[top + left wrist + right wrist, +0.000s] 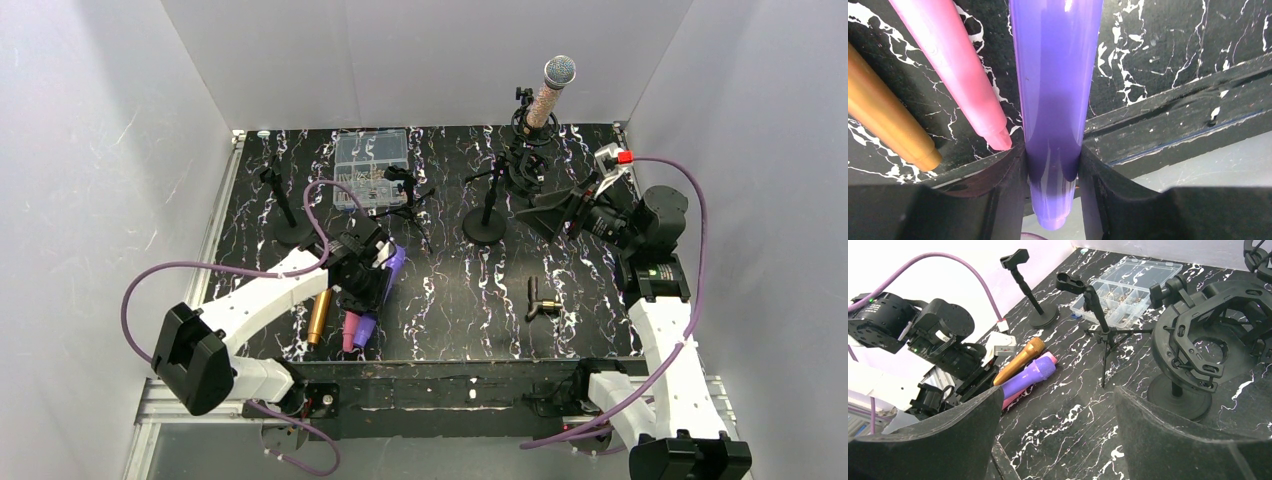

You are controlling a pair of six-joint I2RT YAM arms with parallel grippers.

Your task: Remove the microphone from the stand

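Pinching purple microphone [1055, 100], between left jaws

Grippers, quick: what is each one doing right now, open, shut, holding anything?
Left gripper: shut on the purple mic.
Right gripper: open, holding nothing.

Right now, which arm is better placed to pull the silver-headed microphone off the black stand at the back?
Right: the right gripper, open, is near the silver-headed microphone on its black stand; the left gripper is shut on a glossy purple microphone.
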